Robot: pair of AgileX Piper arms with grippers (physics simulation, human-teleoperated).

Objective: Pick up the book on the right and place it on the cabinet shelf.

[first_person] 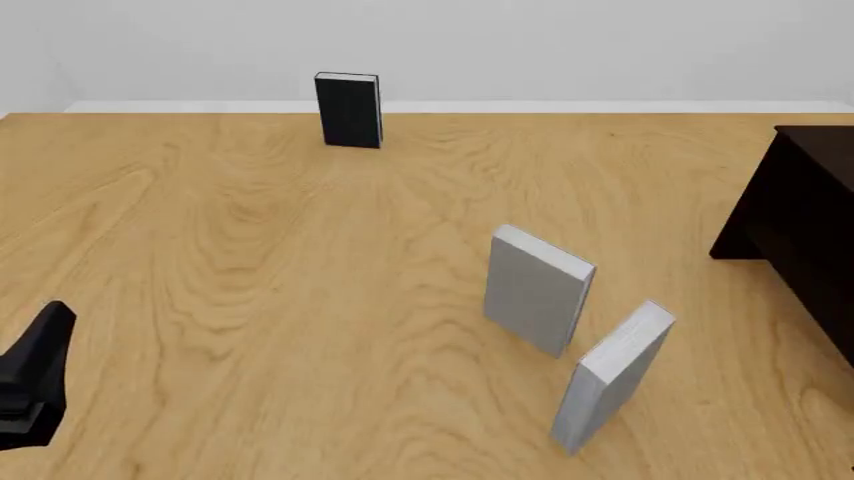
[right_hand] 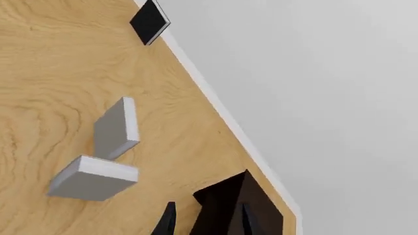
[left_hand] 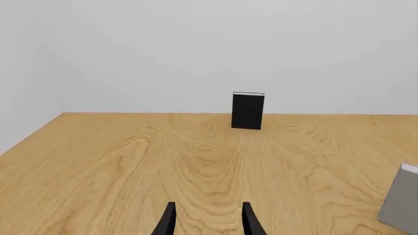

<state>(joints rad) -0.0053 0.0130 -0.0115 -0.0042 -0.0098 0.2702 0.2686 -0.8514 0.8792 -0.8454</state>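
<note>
Two light-grey books with white pages stand on the wooden table. The book [first_person: 611,375] on the right is tilted and nearest the front edge; it also shows in the right wrist view as the book [right_hand: 93,177]. The dark cabinet [first_person: 801,220] sits at the table's right edge, cut off by the frame, and its shelf recess is not clearly visible. My right gripper [right_hand: 207,221] is open and empty, high above the table, with the cabinet [right_hand: 228,205] beyond its fingers; the front view does not show it. My left gripper [left_hand: 209,223] is open and empty, at the near left [first_person: 47,335].
The other grey book [first_person: 537,288] stands upright just left of and behind the right one, also the other grey book [right_hand: 116,128]. A smaller black book [first_person: 348,110] stands at the far edge by the white wall. A grey book's edge [left_hand: 402,200] shows in the left wrist view.
</note>
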